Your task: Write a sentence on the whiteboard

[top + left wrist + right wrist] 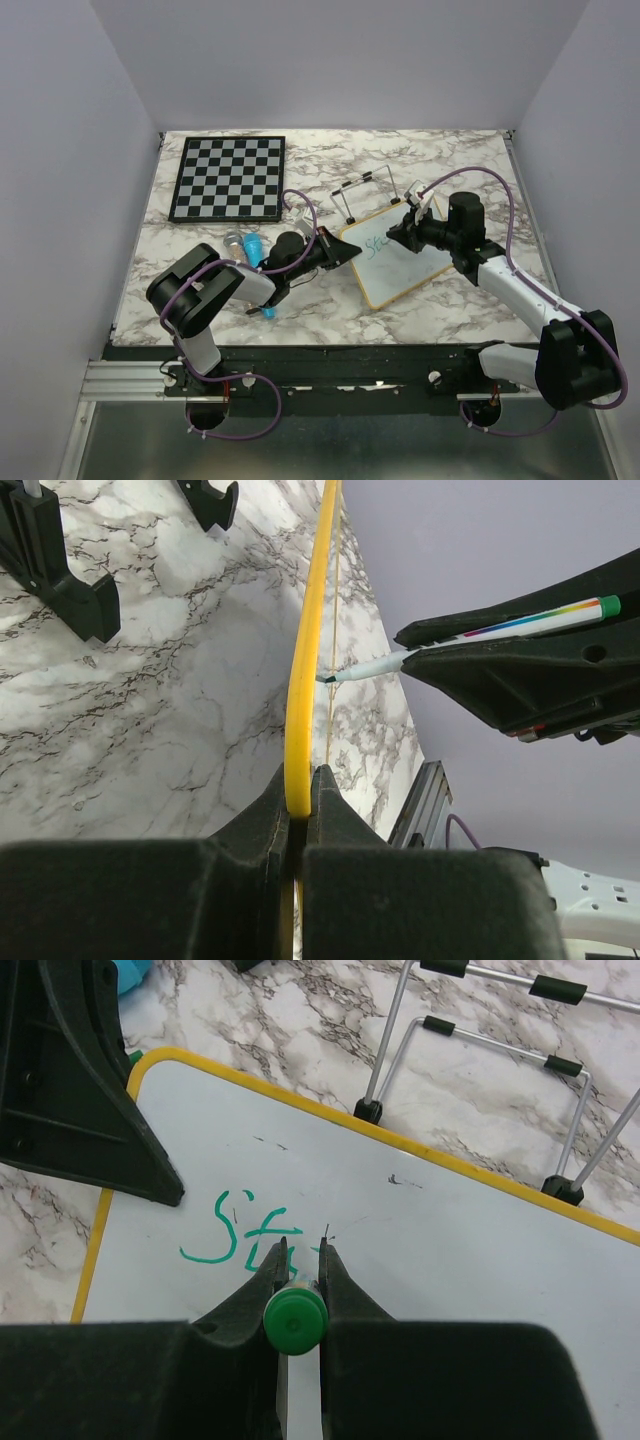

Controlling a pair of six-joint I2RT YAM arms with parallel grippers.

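I stand at the near edge of a marble-patterned table (470,170), boxed in by plain lilac walls (60,150); a chessboard (228,178) lies at the far left of the surface; a wire stand (362,195) sits near the middle, just behind the whiteboard (400,265); the whiteboard is between my two pincers, a little right of centre; my left pincer (300,798) is pressed together on its yellow rim at the left side; my right pincer (298,1260) pinches a marker (295,1320) over the board, its tip at the white face just beside the sentence (245,1232), only a few green letters.
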